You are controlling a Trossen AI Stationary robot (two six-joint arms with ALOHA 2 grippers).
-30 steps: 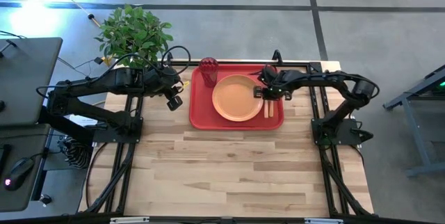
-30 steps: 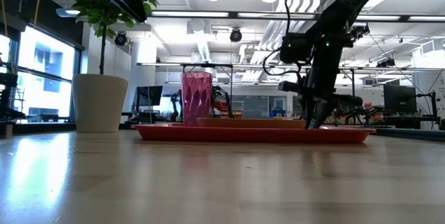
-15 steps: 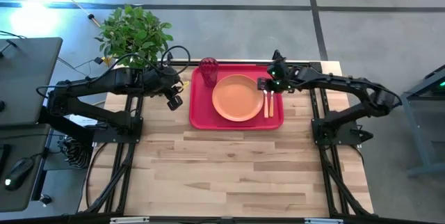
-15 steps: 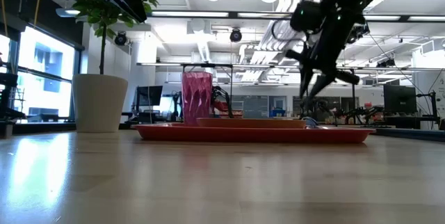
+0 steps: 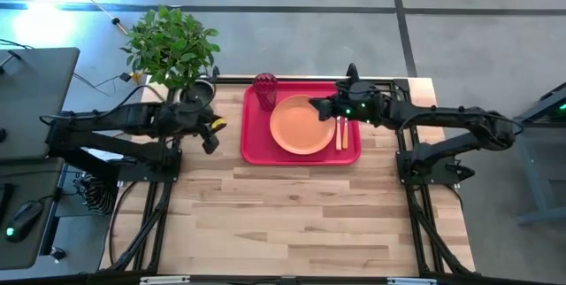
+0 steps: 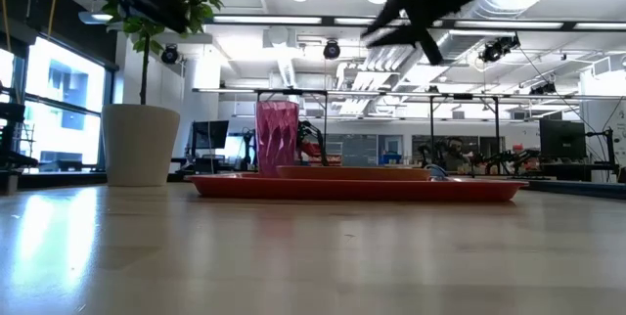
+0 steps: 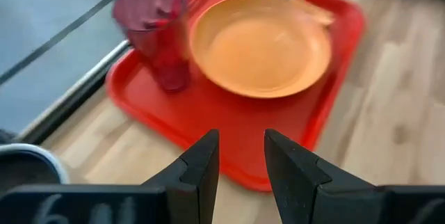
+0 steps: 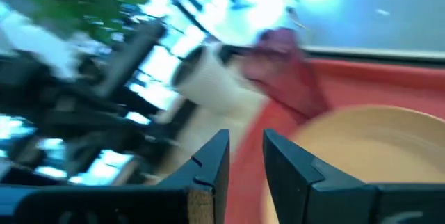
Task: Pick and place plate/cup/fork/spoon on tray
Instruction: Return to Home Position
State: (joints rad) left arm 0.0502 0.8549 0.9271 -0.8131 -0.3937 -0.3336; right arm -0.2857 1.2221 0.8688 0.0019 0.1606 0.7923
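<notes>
Resting on the wooden table (image 5: 292, 214), near its far edge: red tray (image 5: 256, 148), the landmark for every item below.

- Plate (image 5: 301, 126): orange, round, lying flat at the tray's centre.
- Cup (image 5: 265, 87): dark red tumbler, standing upright in the tray's far-left corner, just beside the plate's rim; visible also in the left wrist view (image 7: 154, 33) and as a red blur in the right wrist view (image 8: 288, 71).
- Fork (image 5: 337, 132) and spoon (image 5: 344, 134): two slim orange-handled pieces lying side by side on the tray's right strip, just right of the plate; which is which not discernible from above, so names assigned by guess of position only. Silver end glimpsed at the plate's far side in the left wrist view.
- Right gripper (image 5: 320, 106): raised above the tray's far-right part, over the plate's edge, touching nothing; fingers (image 8: 208, 165) parted by a narrow gap, holding nothing.
- Left gripper (image 5: 210, 137): off the tray, above the table just left of the tray's left rim; fingers (image 7: 201, 168) slightly apart, empty, pointed toward the tray.
- Plant (image 5: 172, 42) in white pot (image 6: 140, 144): beyond the tray's far-left corner, at the table's edge.
</notes>
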